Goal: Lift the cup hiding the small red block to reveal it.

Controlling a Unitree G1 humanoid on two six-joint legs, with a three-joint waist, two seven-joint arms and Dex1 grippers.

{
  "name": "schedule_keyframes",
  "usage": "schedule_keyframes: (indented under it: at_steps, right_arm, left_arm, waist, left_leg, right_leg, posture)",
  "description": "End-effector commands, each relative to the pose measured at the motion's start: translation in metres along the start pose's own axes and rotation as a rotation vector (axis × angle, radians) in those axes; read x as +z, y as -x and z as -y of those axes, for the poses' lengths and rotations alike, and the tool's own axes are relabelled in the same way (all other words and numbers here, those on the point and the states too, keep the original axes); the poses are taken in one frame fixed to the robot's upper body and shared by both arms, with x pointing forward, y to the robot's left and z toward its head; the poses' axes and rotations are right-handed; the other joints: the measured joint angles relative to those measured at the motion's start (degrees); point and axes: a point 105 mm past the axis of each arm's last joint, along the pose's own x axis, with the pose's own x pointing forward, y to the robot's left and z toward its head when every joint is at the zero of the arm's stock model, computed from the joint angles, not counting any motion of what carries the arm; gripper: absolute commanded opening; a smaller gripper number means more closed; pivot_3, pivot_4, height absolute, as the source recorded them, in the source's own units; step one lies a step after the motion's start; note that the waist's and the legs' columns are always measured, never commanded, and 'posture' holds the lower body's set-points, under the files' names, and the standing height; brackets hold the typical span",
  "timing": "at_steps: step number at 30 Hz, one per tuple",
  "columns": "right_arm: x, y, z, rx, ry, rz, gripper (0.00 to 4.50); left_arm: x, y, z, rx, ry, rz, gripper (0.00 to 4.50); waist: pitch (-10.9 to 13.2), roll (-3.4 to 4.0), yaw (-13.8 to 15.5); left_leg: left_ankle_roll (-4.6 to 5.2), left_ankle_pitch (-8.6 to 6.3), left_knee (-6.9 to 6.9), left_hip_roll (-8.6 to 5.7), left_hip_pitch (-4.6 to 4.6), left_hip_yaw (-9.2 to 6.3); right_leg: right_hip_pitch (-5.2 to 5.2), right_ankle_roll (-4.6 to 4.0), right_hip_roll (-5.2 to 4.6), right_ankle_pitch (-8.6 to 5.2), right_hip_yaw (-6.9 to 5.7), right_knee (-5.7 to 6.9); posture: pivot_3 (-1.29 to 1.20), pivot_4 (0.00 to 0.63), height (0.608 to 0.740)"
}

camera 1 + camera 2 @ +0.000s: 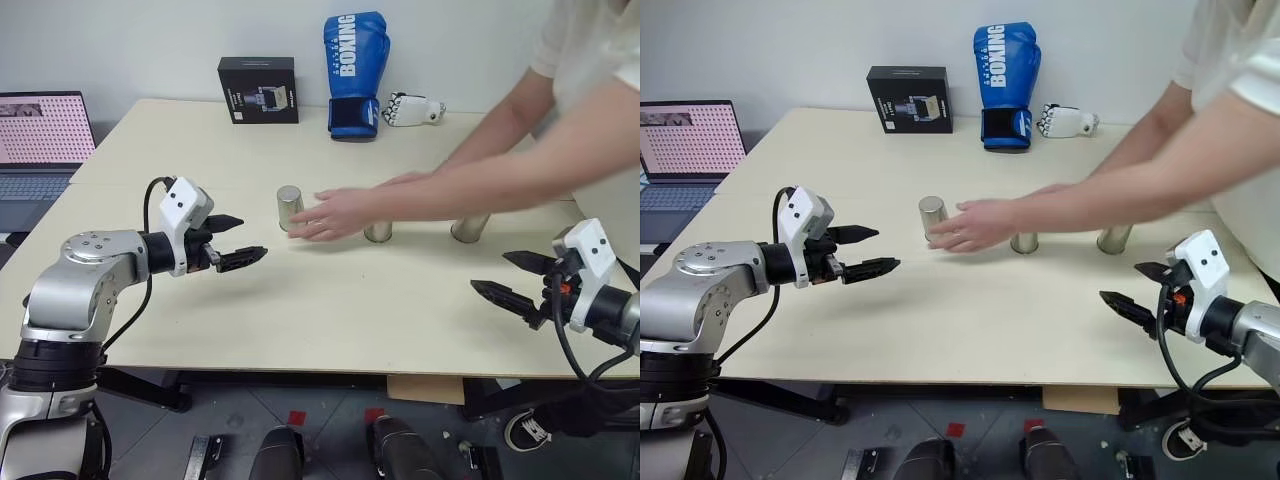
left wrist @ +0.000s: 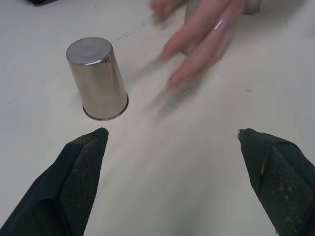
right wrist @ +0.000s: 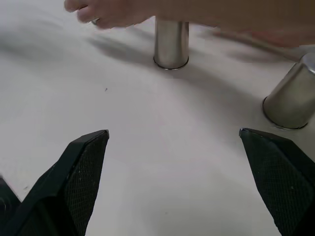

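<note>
Three look-alike silvery metal cups stand upside down in a row on the pale table (image 1: 330, 330): a left cup (image 1: 289, 207), a middle cup (image 1: 378, 232) and a right cup (image 1: 469, 228). I cannot tell which cup hides the small red block, which is hidden. A person's hand (image 1: 330, 215) hovers low between the left and middle cups. My left gripper (image 1: 254, 237) is open and empty, a short way left of the left cup (image 2: 98, 78). Near the table's front right edge my right gripper (image 1: 488, 272) is open and empty, facing the middle cup (image 3: 171, 42) and right cup (image 3: 293, 96).
The person's arms (image 1: 520, 170) reach in from the right across the row of cups. At the table's far edge stand a black box (image 1: 258, 90), a blue boxing glove (image 1: 355, 72) and a small white glove (image 1: 413, 109). A laptop (image 1: 40, 135) sits at the left.
</note>
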Motion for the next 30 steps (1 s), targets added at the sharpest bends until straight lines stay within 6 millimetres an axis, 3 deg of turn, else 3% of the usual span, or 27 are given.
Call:
schedule_keyframes:
  at_steps: [1, 5, 13, 17, 30]
  right_arm:
    - [-0.001, -0.012, -0.019, 0.044, 0.014, 0.039, 4.5]
    - [-0.009, -0.054, -0.033, 0.021, -0.042, 0.105, 4.5]
    - [-0.004, -0.13, 0.007, -0.166, -0.029, 0.164, 4.5]
    - [0.009, -0.166, 0.007, -0.119, -0.033, 0.199, 4.5]
    - [0.03, -0.223, 0.009, -0.097, -0.022, 0.228, 4.5]
  left_arm:
    - [0.009, -0.002, 0.022, -0.071, -0.012, 0.045, 4.48]
    - [0.005, -0.019, 0.057, -0.125, -0.028, 0.102, 4.48]
    - [0.003, -0.043, 0.078, -0.023, -0.047, 0.228, 4.48]
    - [0.005, -0.049, 0.089, -0.014, -0.02, 0.258, 4.48]
    - [0.002, -0.046, 0.09, 0.018, -0.001, 0.248, 4.48]
  waist:
    - [0.0, -0.01, 0.0]
    - [-0.1, -0.04, -0.1]
    - [-0.1, -0.06, -0.3]
    - [-0.1, -0.06, -0.3]
    - [-0.1, -0.02, -1.1]
  left_leg:
    - [0.0, 0.0, 0.0, 0.0, 0.0, 0.0]
    - [0.0, 0.0, -0.01, 0.04, 0.02, 0.0]
    - [0.02, 0.03, 0.17, 0.02, 0.12, 0.12]
    - [0.03, 0.03, 0.15, 0.01, 0.11, 0.12]
    - [0.03, 0.03, 0.01, -0.02, 0.06, 0.01]
  right_leg:
    - [0.0, 0.0, 0.0, 0.0, 0.0, 0.0]
    - [0.01, 0.0, 0.01, 0.0, 0.0, 0.0]
    - [0.05, 0.04, 0.01, 0.04, 0.11, 0.06]
    - [0.05, 0.08, 0.02, 0.11, 0.11, 0.13]
    - [0.04, 0.28, 0.04, 0.23, 0.06, 0.09]
  posture:
    - [0.0, 0.15, 0.74]
    - [0.0, 0.15, 0.74]
    - [0.0, 0.15, 0.74]
    - [0.0, 0.15, 0.74]
    - [0.0, 0.15, 0.74]
